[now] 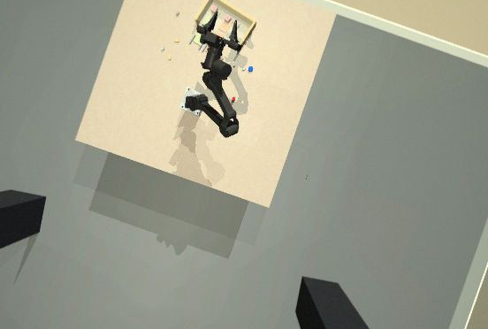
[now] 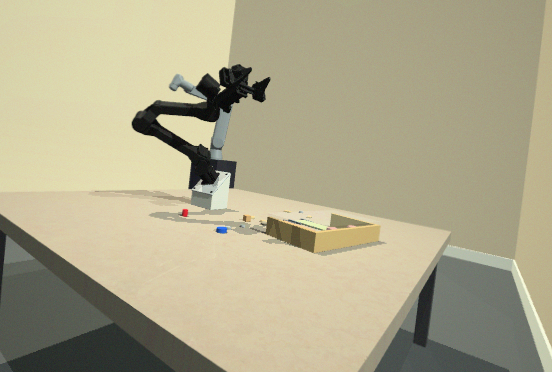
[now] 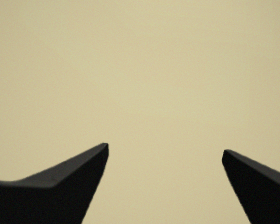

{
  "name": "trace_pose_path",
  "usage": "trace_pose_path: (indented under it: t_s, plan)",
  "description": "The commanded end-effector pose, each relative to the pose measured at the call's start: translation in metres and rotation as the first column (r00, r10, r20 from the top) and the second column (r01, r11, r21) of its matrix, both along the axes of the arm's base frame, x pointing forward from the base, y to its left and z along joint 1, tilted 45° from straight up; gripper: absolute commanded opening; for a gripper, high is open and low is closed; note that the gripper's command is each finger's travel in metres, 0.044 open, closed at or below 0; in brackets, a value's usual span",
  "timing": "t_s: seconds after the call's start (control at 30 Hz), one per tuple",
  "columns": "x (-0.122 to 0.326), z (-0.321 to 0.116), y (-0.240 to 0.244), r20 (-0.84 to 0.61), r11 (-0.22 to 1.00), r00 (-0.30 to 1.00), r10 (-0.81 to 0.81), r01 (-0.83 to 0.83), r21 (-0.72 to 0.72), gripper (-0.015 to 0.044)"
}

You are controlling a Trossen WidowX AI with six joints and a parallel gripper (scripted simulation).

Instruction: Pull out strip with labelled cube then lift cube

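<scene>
My gripper (image 1: pixel 226 17) (image 2: pixel 259 74) (image 3: pixel 164 152) is open and empty, high above the table and the wooden tray (image 1: pixel 234 7) (image 2: pixel 345 239). A green strip (image 1: pixel 197 40) (image 2: pixel 309 224) and an orange strip (image 1: pixel 224 26) lie in the tray, partly hidden by my arm and fingers in the top view. One pink cube (image 1: pixel 214 8) is at the far end of the green strip and another pink cube (image 1: pixel 227 18) at the far end of the orange strip. No label is readable, and whether either strip is in one piece cannot be told. The wrist view shows only wall between the fingertips.
A blue round piece (image 1: pixel 250 69) (image 2: pixel 221 230), a red piece (image 1: pixel 233 99) (image 2: pixel 185 212) and a small orange block (image 2: pixel 247 218) are on the table between tray and arm base. Small tan pieces (image 1: pixel 177 41) (image 1: pixel 169 57) lie left of the arm. A grey arm (image 2: pixel 220 128) stands behind.
</scene>
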State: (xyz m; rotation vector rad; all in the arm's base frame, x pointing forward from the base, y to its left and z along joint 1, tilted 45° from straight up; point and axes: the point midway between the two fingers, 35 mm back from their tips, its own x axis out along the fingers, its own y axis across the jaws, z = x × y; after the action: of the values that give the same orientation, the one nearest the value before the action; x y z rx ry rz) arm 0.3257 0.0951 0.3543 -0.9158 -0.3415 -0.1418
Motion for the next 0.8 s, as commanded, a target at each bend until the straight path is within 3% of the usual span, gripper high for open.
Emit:
trace_pose_path:
  t_s: [0.0, 0.23, 0.47, 0.77]
  plan:
    - [0.021, -0.056, -0.007, -0.185, 0.996, 0.982, -0.049, 0.063, 0.067, 0.0400]
    - [0.034, -0.167, -0.032, -0.498, 0.946, 0.846, -0.190, 0.294, 0.139, 0.0400]
    - [0.007, -0.268, -0.074, -0.690, 0.808, 0.608, -0.392, 0.586, 0.058, 0.0400]
    - [-0.004, -0.285, -0.084, -0.708, 0.767, 0.552, -0.439, 0.641, 0.024, 0.0400]
